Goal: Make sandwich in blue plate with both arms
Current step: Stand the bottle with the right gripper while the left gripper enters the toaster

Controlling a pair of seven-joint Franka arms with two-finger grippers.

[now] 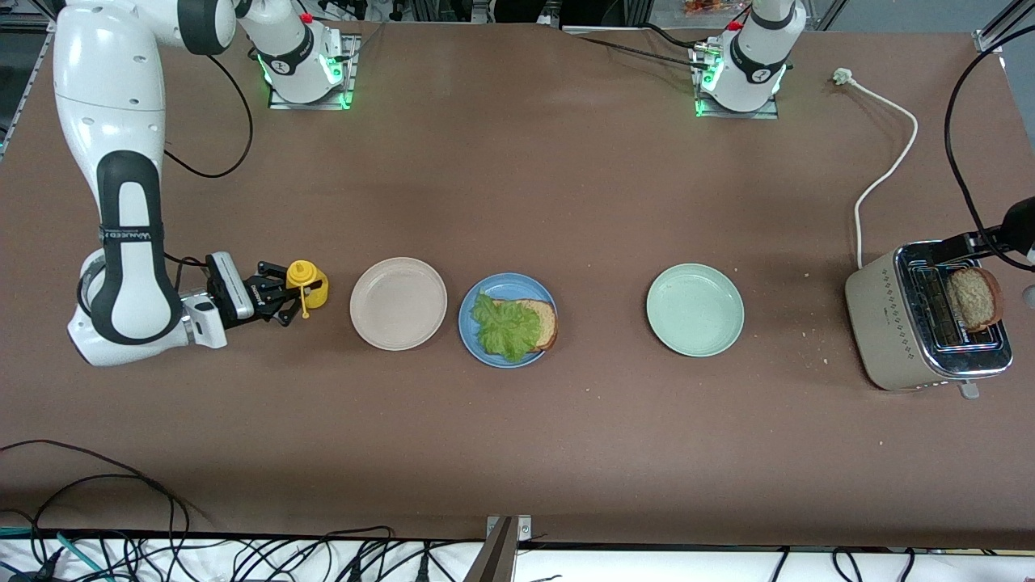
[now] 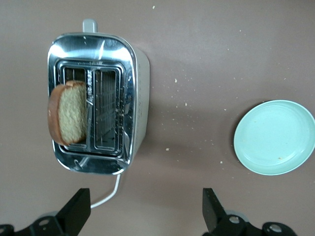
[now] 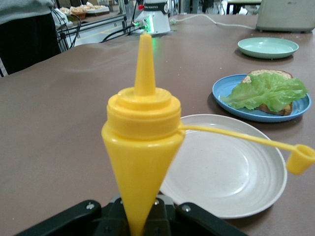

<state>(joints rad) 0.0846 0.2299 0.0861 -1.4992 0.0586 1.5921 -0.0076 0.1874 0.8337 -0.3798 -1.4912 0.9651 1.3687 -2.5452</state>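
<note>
- Right gripper (image 1: pixel 285 301) was held low beside the beige plate (image 1: pixel 398 303), clamped on a yellow squeeze bottle (image 1: pixel 307 284)
- Left gripper (image 2: pixel 142 209) was poised, fingers spread, over the toaster (image 2: pixel 96 98)

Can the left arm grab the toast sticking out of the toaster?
Probably yes. The left gripper hangs above the toaster, fingers open, and nothing covers the bread slice poking from its slot.

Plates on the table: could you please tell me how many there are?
3, in a row. The beige plate is toward the right arm's end, the blue plate with lettuce and bread sits in the middle, and the mint-green plate is nearest the toaster. None looks hidden.
</note>
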